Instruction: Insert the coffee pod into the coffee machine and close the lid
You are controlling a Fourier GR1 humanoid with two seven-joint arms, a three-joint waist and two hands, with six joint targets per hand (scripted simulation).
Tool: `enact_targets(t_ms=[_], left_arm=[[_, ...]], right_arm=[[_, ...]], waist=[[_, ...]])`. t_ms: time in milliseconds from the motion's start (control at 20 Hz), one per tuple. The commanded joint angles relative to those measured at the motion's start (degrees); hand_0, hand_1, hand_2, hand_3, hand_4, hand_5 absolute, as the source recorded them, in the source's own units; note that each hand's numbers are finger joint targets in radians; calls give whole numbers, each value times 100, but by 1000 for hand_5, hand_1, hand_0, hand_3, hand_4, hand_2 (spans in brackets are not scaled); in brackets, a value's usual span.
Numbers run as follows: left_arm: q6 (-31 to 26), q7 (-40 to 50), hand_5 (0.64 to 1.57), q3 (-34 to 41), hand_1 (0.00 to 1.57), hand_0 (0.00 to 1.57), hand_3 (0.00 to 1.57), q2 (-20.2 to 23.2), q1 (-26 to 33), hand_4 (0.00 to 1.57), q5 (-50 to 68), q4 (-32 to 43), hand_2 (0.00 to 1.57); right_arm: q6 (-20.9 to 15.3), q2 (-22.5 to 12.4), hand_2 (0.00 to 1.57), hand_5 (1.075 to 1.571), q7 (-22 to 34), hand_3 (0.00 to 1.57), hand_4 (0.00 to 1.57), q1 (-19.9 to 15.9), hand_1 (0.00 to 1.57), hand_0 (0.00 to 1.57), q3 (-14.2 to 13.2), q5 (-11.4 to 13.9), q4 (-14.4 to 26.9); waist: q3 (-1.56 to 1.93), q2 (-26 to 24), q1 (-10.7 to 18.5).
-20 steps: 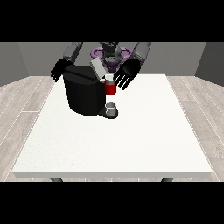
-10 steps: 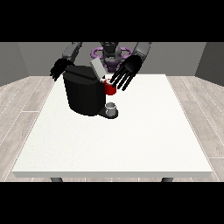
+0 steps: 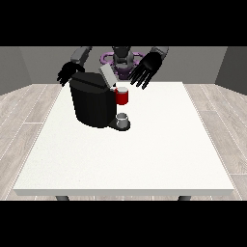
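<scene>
A white tabletop (image 3: 144, 159) carried a black coffee machine (image 3: 91, 102) with a small grey thing (image 3: 123, 117) on its base, hard to identify. A red thing at the machine (image 3: 122, 96) sat under the raised lid (image 3: 106, 75). Compared with a moment earlier, the hand at the view's right (image 3: 145, 69) had lifted higher, fingers spread. The hand at the view's left (image 3: 69, 73), fingers relaxed, was partly hidden behind the machine.

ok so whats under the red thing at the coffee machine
Below the red thing at the machine a small grey thing sits on the machine's base. Whether it is the pod cannot be told. The coffee machine hides the table behind it.
</scene>
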Motion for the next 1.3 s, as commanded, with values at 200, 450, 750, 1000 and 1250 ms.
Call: enact_targets(t_ms=[200,450,750,1000,1250], left_arm=[[-86,109,1571,881,0,0,0,-602,578,0,1052,46,0],[160,-291,1571,1520,0,0,0,-1345,1271,237,1934,-30,0],[127,-507,1571,1540,0,0,0,-1842,2202,0,2194,-75,0],[-97,-357,1571,1611,0,0,0,-2127,2512,90,2570,-322,0],[-382,-460,1571,1633,0,0,0,-2252,2923,0,2949,-700,0]], right_arm=[[-61,113,0,1571,111,0,399,550,0,0,-24,-104,-151],[207,-282,0,1571,7,0,357,812,0,0,19,67,-221],[564,-365,0,1571,618,0,257,676,0,0,241,-116,-671],[874,-892,0,1571,828,0,0,326,0,0,-87,-275,-672],[877,-789,0,1571,703,0,0,264,0,0,140,-43,-600]], waist=[[-6,-987,394],[-11,-1437,756],[-7,-2217,1216],[-2,-2357,1729],[-1,-2177,2046]])
